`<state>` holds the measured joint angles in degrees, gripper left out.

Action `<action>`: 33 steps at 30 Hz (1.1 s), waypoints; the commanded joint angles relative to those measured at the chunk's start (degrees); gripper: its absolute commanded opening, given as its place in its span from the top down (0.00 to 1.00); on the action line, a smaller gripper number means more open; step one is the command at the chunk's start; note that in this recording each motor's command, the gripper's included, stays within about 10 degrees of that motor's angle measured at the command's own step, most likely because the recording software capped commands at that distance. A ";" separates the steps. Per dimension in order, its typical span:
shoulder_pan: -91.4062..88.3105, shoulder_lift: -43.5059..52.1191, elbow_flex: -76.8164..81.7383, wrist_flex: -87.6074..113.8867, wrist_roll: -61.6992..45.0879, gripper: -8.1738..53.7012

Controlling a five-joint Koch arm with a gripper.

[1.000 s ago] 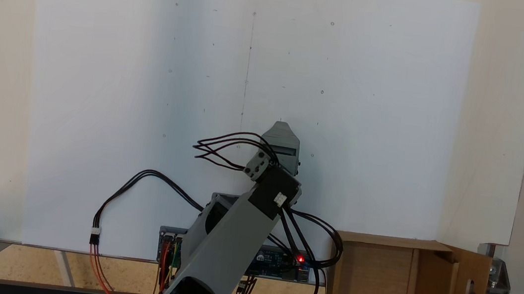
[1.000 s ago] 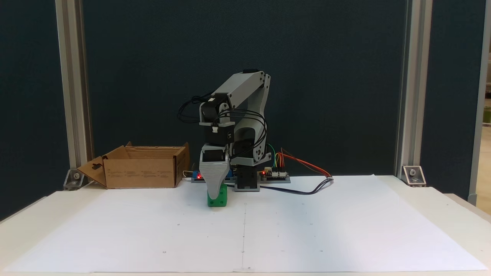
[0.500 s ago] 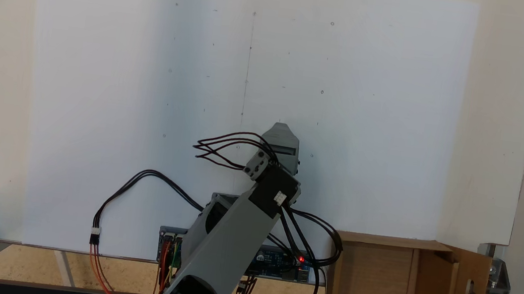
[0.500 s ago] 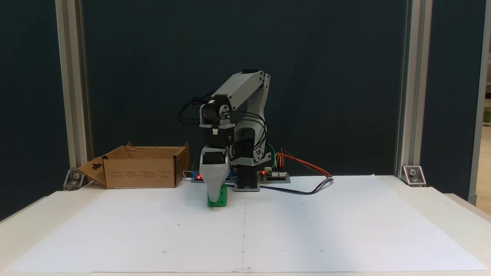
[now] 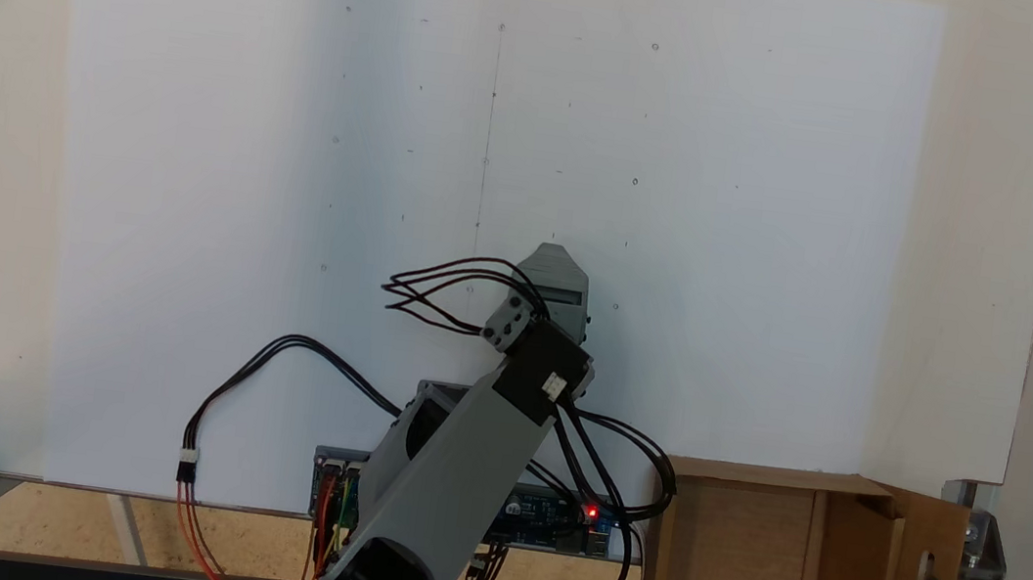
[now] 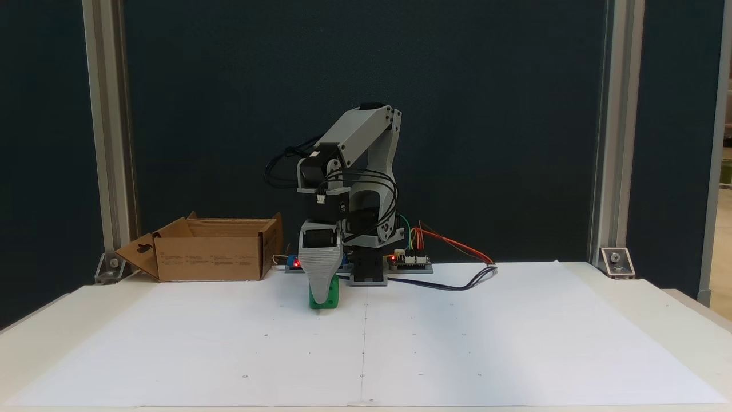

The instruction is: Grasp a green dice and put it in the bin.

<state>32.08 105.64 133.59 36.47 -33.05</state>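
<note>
We judged the grasp step under way: the gripper [image 6: 322, 297] stood over the green dice [image 6: 330, 298], right of the bin [image 6: 211, 257]; its closure we couldn't tell. Next: lift toward the bin.

I see a white paper sheet [image 6: 457, 337] marked with faint dots covering the table [image 6: 680, 312]. At my twelve o'clock, a circuit board [image 6: 409, 260] trails coloured wires [image 6: 457, 246]; aluminium posts [image 6: 609, 131] frame a dark backdrop [image 6: 486, 86].
</note>
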 commanded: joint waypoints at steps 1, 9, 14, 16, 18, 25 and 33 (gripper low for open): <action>0.00 -0.09 -0.88 -1.05 1.49 0.20; 0.00 -0.88 -0.88 -2.02 1.49 0.23; 0.00 -0.97 -0.88 -2.20 1.49 0.24; 0.00 -1.05 -0.88 -2.20 1.49 0.30; 0.00 -1.05 -0.88 -2.37 1.49 0.35; 0.18 -1.05 -0.70 -2.90 2.46 0.68; -1.58 0.18 -11.16 7.03 10.72 0.68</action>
<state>30.67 104.50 128.94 37.09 -27.60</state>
